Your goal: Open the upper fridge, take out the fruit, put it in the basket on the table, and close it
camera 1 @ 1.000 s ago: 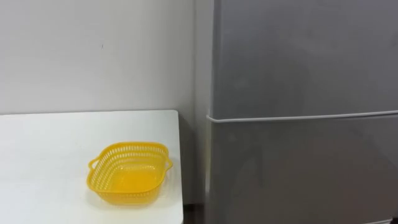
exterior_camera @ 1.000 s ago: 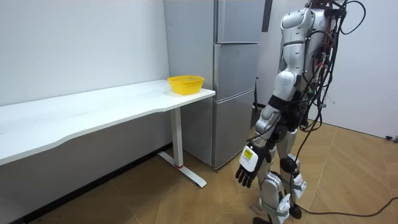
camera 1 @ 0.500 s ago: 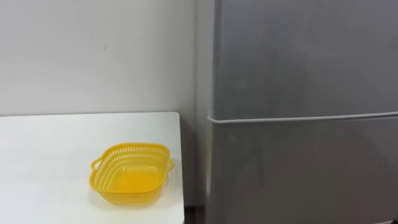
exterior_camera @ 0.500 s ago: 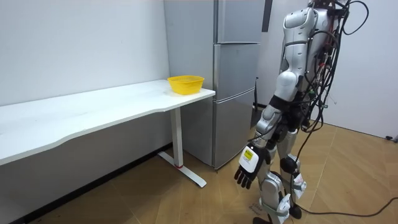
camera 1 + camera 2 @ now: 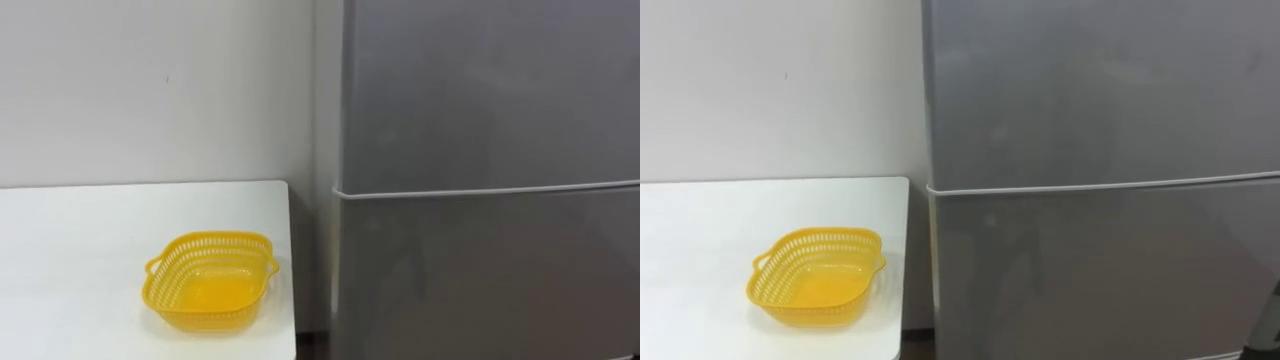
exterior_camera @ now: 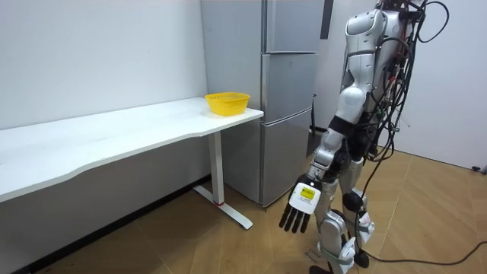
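Robot before closed fridge; left robot hand hangs at side, fingers straight, apart; yellow basket on worktop.

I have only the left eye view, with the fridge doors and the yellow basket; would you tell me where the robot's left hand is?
Observer: In the room view the left hand hangs low by the thigh, fingers straight and pointing down, holding nothing.
Operator: Thank you. How near the fridge does the robot stand?
Observer: It stands upright on the wooden floor, facing the fridge, with a gap of floor between them.
Operator: And the table?
Observer: The table is long, running to the room view's left; the basket sits at its end beside the fridge.
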